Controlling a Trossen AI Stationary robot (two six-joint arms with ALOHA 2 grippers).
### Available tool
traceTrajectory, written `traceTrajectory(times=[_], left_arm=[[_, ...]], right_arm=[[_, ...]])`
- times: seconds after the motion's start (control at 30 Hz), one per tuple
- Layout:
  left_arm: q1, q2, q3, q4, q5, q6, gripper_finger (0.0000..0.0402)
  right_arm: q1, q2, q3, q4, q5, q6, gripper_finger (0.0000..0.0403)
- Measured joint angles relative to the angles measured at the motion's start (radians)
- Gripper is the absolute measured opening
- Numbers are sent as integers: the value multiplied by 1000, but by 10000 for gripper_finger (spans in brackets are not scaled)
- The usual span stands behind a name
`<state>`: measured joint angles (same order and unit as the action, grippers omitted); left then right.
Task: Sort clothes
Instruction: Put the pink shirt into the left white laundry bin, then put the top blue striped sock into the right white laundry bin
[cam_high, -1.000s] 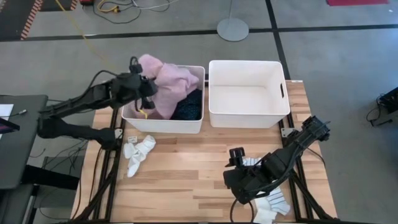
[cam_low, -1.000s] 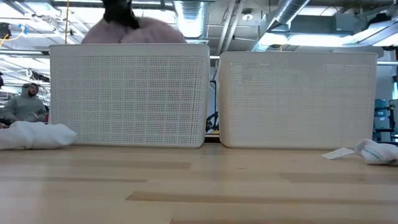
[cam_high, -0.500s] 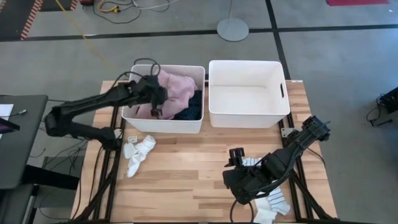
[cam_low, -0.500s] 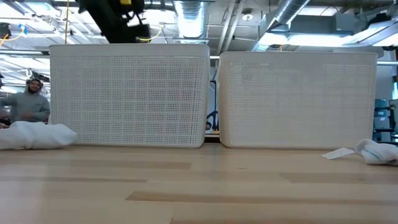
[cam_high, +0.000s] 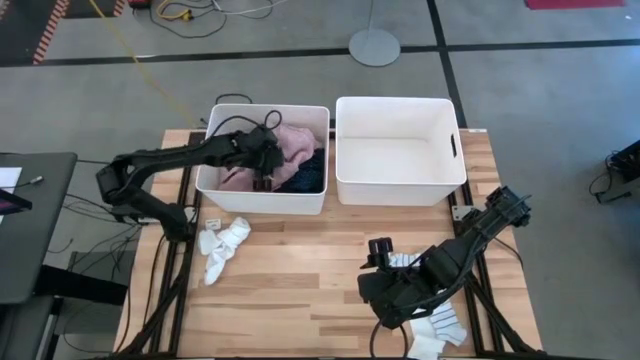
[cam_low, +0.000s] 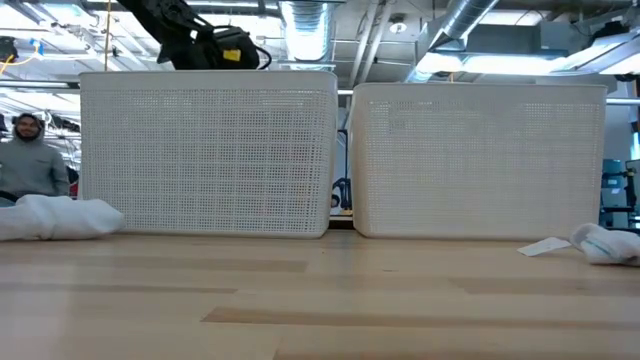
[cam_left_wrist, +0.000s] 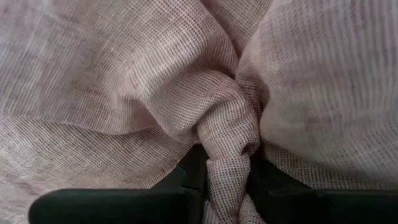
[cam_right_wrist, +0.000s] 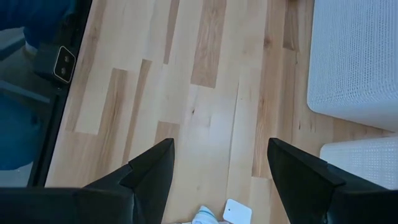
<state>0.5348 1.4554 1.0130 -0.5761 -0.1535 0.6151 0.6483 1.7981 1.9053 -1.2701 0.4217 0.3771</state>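
Grey workshop floor surrounds a pale wooden table (cam_high: 300, 280) carrying two white bins side by side. Inside the left bin (cam_high: 262, 203) lie a pink shirt (cam_high: 290, 145) and a dark garment (cam_high: 308, 172) beside it; the right bin (cam_high: 400, 190) looks bare inside. The left gripper (cam_high: 262, 160) is down inside the left bin, its fingers (cam_left_wrist: 193, 171) pinching a twisted fold of the pink shirt, as the left wrist view shows up close. The right gripper (cam_right_wrist: 217, 180) hangs well above the near right part of the table with its fingers spread, holding nothing, well above a white sock with a tag (cam_right_wrist: 233, 213). A bundle of white socks (cam_high: 222, 245) lies on the table in front of the left bin, and more white cloth (cam_high: 440, 328) sits under the right arm. My judgement is that sorting is at an early stage: nothing has reached the right bin, and socks lie loose on the table. Whatever lies under the shirt is hidden, and the low view shows the bin walls and a person (cam_low: 28, 165) beyond.
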Motion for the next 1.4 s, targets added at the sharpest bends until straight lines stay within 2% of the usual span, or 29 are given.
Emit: traceTrajectory(times=[0.13,0.23,0.5,0.7,0.83,1.13,1.4], left_arm=[[0,-9,-1,-1,22,-15,44],[1,-39,-3,1,28,-36,62],[0,-211,-6,-3,57,-69,178],[0,-376,-6,2,176,-101,232],[-1,-470,-6,4,260,-122,240],[-1,-623,-5,3,349,-154,238],[-19,-696,-4,-26,547,-203,238]], right_arm=[[0,0,0,0,0,0,276],[0,0,0,-1,0,0,276],[0,0,0,-56,0,69,276],[0,0,0,-100,0,128,276],[0,0,0,-110,0,140,276],[-3,0,-2,-116,2,159,276],[-3,1,-132,-153,4,294,276]])
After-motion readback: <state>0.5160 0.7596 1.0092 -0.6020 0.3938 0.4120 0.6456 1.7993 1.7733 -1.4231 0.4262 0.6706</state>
